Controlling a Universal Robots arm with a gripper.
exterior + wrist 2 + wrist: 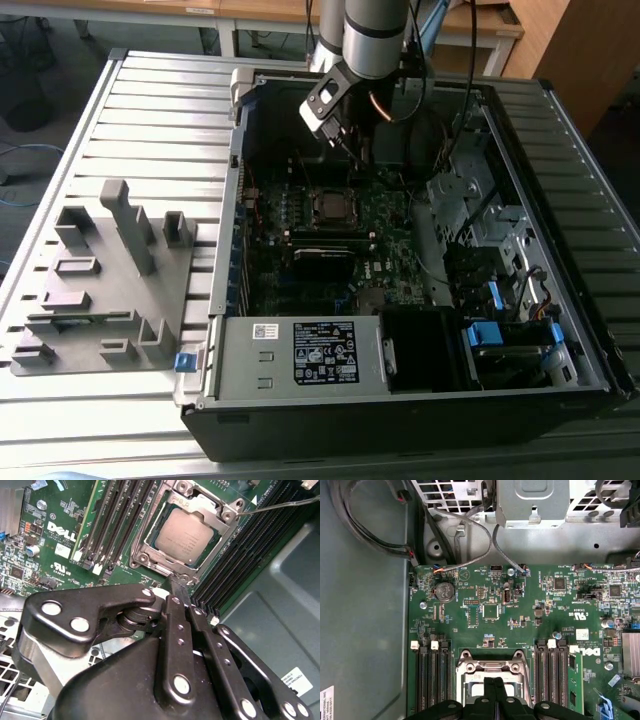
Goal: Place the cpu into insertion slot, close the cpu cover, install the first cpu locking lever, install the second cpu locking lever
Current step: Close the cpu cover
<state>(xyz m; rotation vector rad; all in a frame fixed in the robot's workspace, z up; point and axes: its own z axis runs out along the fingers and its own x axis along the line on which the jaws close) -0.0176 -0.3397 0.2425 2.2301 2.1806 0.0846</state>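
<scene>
The cpu (187, 535), a flat square chip with a dull silver face, lies in the insertion slot (145, 560) on the green motherboard. The cpu cover (199, 504), a silvery frame with a cut-out middle, lies flat around the chip. A thin metal lever (280, 506) stretches away from one corner of the socket. My gripper (176, 582) is shut with nothing between its fingers, its tips just above the socket's edge. The first wrist view shows the gripper (493, 682) over the insertion slot (492, 666). In the exterior view the gripper (350, 150) hangs above the slot (330, 205).
Long black memory slots (115, 520) flank the socket on both sides. The open computer case (230, 200) has walls, cables (470, 535) and a drive cage (480, 220) around the board. A grey fixture plate (110, 270) lies at the exterior view's left.
</scene>
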